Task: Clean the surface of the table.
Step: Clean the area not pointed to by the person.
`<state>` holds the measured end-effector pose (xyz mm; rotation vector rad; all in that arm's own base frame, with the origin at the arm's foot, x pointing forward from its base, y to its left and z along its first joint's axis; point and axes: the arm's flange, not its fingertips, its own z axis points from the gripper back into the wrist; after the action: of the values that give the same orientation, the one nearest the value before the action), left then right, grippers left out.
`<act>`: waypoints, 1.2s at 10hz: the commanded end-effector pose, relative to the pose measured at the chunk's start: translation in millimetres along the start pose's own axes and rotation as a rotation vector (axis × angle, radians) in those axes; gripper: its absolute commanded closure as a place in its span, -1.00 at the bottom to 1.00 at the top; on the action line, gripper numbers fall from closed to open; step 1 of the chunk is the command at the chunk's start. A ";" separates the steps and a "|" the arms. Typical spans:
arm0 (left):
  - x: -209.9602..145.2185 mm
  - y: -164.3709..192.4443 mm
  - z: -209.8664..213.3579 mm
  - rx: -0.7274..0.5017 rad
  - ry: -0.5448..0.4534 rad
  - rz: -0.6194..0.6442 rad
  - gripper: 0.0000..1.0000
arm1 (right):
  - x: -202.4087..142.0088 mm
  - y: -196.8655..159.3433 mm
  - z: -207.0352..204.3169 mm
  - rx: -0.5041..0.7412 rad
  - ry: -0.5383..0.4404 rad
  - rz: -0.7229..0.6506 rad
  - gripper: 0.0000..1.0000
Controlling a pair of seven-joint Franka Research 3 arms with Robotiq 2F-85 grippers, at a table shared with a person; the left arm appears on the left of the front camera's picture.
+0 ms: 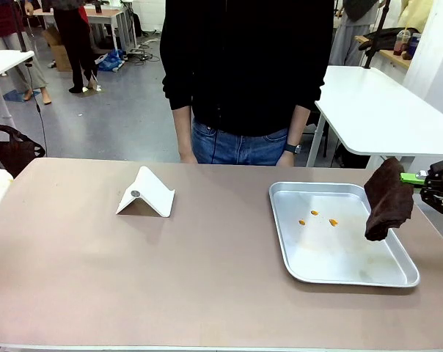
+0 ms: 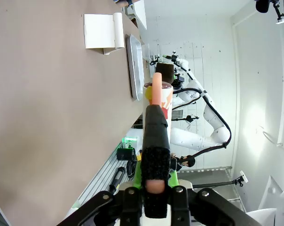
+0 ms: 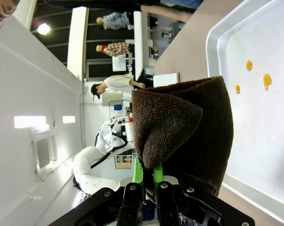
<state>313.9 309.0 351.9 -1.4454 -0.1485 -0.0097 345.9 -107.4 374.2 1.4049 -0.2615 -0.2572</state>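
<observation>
While your left gripper [image 2: 156, 113] is clamped shut on a slim pinkish thing [image 2: 157, 84] too unclear to name, the table [image 1: 133, 271] spreads across the middle with no dirt you can make out. A white stand [image 1: 147, 192] sits left of centre, and farther right the tray [image 1: 339, 258] holds three orange spots [image 1: 315, 213]. Your right gripper [image 1: 412, 178] pinches a brown cloth [image 1: 388, 199] that hangs above the tray's right edge, off the tabletop. Judging from that, wiping hasn't begun: you have the cloth in hand, and the whole top is left.
</observation>
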 end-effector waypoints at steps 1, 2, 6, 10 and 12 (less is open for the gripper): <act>-3.2 -3.9 0.0 0.000 -0.002 0.001 0.55 | 0.0 0.0 0.0 0.000 0.000 0.000 0.81; -3.2 -3.9 0.0 0.000 -0.002 0.001 0.55 | -9.0 10.4 -4.0 -0.130 -0.035 -0.008 0.81; -3.2 -3.9 0.0 0.000 -0.002 0.001 0.55 | 28.8 43.2 -51.5 -0.742 -0.128 0.020 0.81; -3.2 -3.9 0.0 0.000 -0.002 0.001 0.55 | 60.0 40.7 -83.6 -1.024 -0.139 0.095 0.81; -3.2 -3.9 0.0 0.000 -0.002 0.001 0.55 | 75.6 27.2 -94.6 -1.023 -0.102 0.089 0.81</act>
<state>313.8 309.2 351.9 -1.4447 -0.1487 -0.0093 434.4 -38.2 384.1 0.3398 -0.2485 -0.3203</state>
